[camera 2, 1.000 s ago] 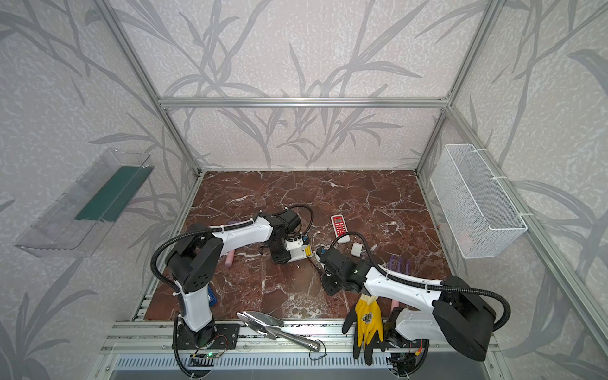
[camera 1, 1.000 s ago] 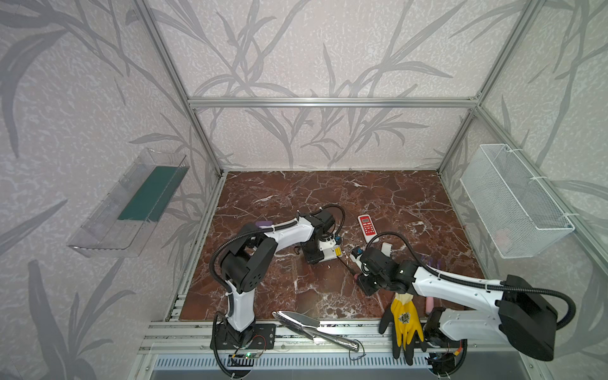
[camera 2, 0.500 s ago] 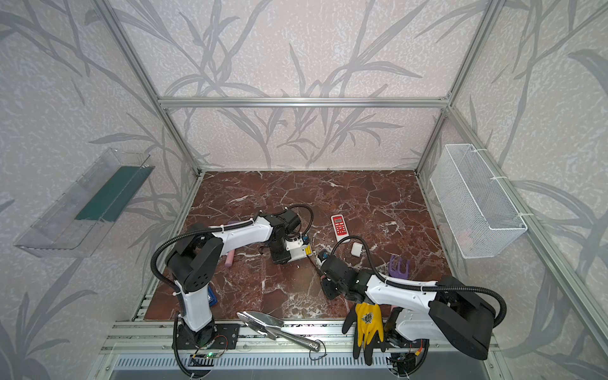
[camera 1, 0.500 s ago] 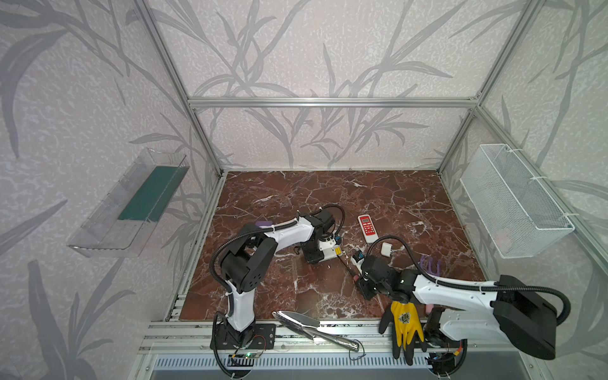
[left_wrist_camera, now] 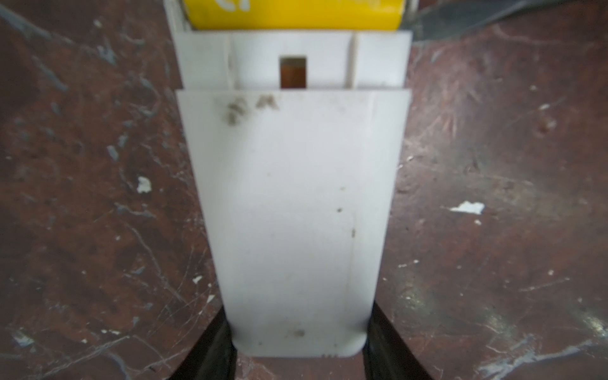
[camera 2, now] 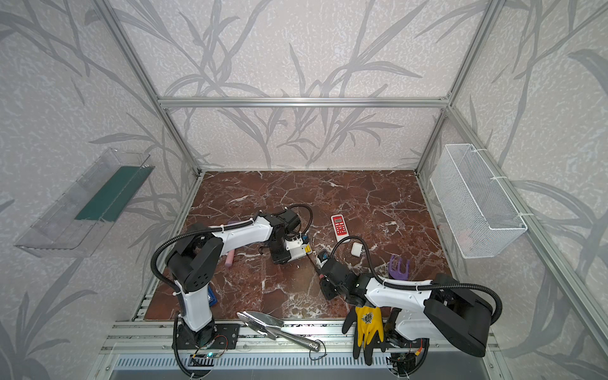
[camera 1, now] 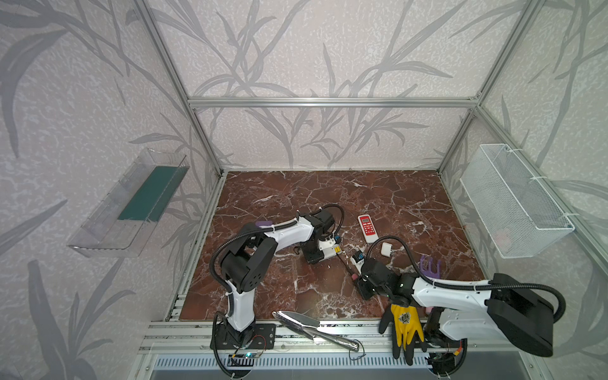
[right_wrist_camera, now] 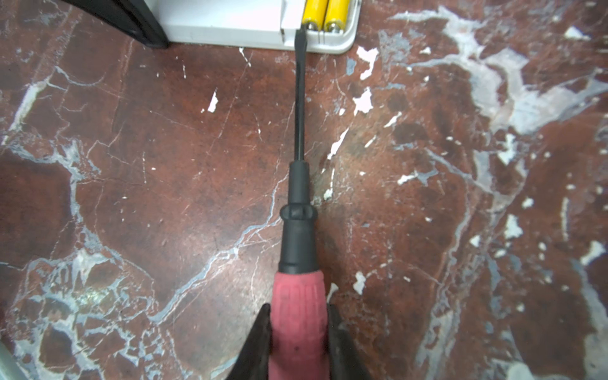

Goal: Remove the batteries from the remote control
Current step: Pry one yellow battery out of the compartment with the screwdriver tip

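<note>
On the front rail nearest me lie a yellow glove and a trowel. My right pincer is clamped narrow on the screwdriver. Its tip sits at the end of the yellow batteries, which are in the white remote. My left pincer grips that remote by its sides. A red remote lies beyond. Both my arms reach low over the table.

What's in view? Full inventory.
white remote: 1, white, on table
batteries: 2 visible, yellow, in its bay
screwdriver: 1, pink-handled, tip at batteries
red remote: 1, red-white, mid-table
cover piece: 1, white, by red remote
pronged tool: 1, purple, table's right
glove: 1, yellow-black, front rail
trowel: 1, metal, front rail
basket: 1, white, right wall
shelf: 1, clear, left wall
left claw: 1, black, shut on white remote
right claw: 1, black, shut on screwdriver
</note>
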You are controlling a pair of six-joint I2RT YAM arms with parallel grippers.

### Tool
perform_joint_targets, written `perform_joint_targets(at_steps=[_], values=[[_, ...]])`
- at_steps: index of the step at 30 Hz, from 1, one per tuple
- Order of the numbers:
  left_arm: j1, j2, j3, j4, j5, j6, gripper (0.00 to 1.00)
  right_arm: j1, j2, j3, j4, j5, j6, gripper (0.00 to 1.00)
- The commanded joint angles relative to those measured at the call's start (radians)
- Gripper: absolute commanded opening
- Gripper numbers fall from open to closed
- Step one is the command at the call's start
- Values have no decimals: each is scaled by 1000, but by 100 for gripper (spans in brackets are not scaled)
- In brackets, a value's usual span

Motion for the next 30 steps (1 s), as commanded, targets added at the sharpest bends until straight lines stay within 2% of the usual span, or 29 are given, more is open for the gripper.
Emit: perform_joint_targets(at_steps=[1,30], values=[[-27,77,-43,-49,56,72,44,-17,0,-17,119,143,34,0],[-27,90,-26,-70,33,69,43,-16,-57,-37,149,161,10,0]])
